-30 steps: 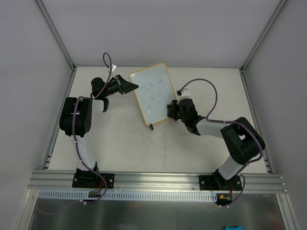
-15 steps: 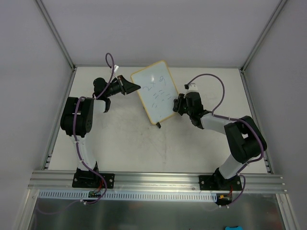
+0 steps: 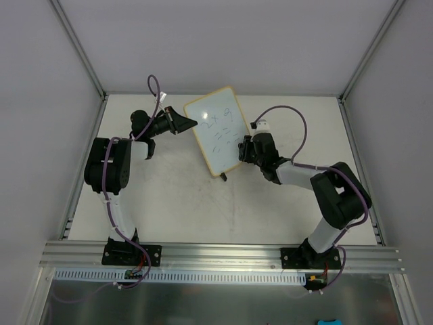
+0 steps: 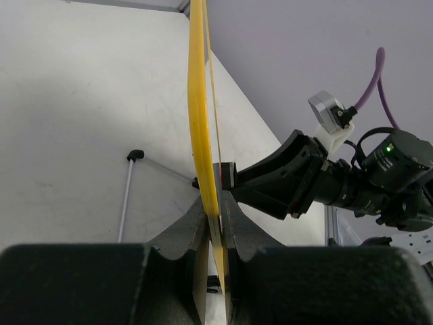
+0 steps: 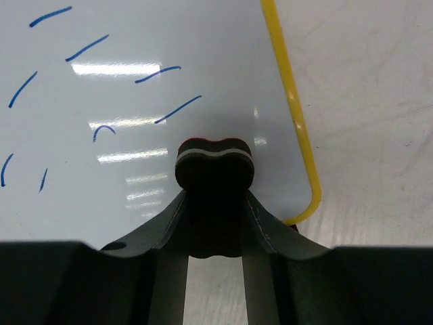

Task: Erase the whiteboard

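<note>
The whiteboard [image 3: 215, 132], white with a yellow frame and blue handwriting, is held tilted off the table. My left gripper [image 3: 187, 123] is shut on its left edge; in the left wrist view the yellow frame [image 4: 197, 115] runs up between the closed fingers [image 4: 215, 206]. My right gripper [image 3: 243, 150] is shut on a small black eraser [image 5: 214, 169]. The eraser's end presses on the board's white face [image 5: 135, 95] near its lower right corner, below the blue strokes. The eraser also shows in the left wrist view [image 4: 225, 175].
One black foot [image 3: 224, 177] of the board hangs near the table [image 3: 169, 203]. Grey walls and metal posts enclose the table on three sides. An aluminium rail [image 3: 223, 254] with the arm bases runs along the near edge.
The board's lower end first swung a little to the right in my left gripper. My right gripper followed it right, then slid the eraser back left onto the board's lower right part.
</note>
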`<act>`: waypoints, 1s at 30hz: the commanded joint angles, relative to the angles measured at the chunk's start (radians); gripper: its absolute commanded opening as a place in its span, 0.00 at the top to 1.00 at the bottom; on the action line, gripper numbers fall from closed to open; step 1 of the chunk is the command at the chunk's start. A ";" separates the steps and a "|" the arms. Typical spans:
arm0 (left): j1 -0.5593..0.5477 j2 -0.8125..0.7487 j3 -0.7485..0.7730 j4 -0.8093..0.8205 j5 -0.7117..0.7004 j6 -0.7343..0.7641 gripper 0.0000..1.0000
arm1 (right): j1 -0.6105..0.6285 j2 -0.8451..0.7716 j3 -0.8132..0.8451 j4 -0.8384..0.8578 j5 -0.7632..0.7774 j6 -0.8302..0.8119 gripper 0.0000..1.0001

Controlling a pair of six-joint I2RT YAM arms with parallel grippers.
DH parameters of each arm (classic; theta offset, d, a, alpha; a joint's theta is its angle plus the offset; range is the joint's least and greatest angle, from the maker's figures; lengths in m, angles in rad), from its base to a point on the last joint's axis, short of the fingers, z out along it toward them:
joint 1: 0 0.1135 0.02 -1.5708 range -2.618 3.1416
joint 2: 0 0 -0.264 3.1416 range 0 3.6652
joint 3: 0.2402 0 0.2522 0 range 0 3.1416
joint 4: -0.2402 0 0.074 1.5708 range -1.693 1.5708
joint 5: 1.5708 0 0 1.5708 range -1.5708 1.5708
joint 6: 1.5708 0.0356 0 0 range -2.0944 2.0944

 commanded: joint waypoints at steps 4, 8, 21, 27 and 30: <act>0.008 -0.067 -0.020 0.027 0.024 0.099 1.00 | 0.117 0.064 0.038 0.062 0.015 0.002 1.00; 0.005 -0.075 -0.024 0.019 0.020 0.107 1.00 | 0.171 0.083 0.061 0.062 0.014 0.013 1.00; -0.023 -0.092 -0.030 -0.032 -0.031 0.145 1.00 | 0.318 0.083 0.046 0.129 0.095 0.002 1.00; -0.028 -0.107 -0.037 -0.042 -0.050 0.154 1.00 | 0.395 0.110 0.050 0.195 0.158 -0.033 1.00; -0.028 -0.107 -0.037 -0.043 -0.043 0.156 1.00 | 0.401 0.113 0.058 0.195 0.192 -0.045 1.00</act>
